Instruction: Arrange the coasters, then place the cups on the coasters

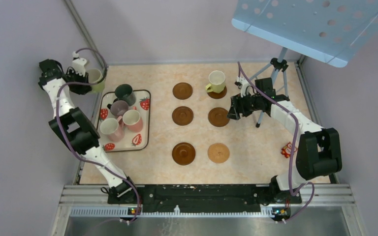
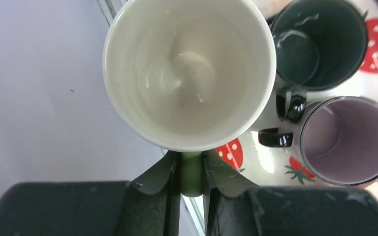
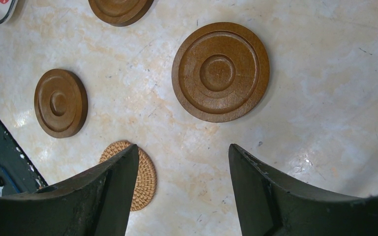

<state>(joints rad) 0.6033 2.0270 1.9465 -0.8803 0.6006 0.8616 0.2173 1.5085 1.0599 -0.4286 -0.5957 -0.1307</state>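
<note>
Left hand [image 2: 192, 169] clamped on pale green cup [image 2: 189, 73], glossy cream inside, apparently by its handle. Right hand [image 3: 183, 157] half open, empty, above ringed brown coaster [image 3: 220, 72].

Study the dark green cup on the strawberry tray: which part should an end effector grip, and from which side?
Probably its far rim, from above, one finger inside, one outside. The dark green cup stands upright and open with that side free, while its handle is crowded by the mauve cup.
</note>
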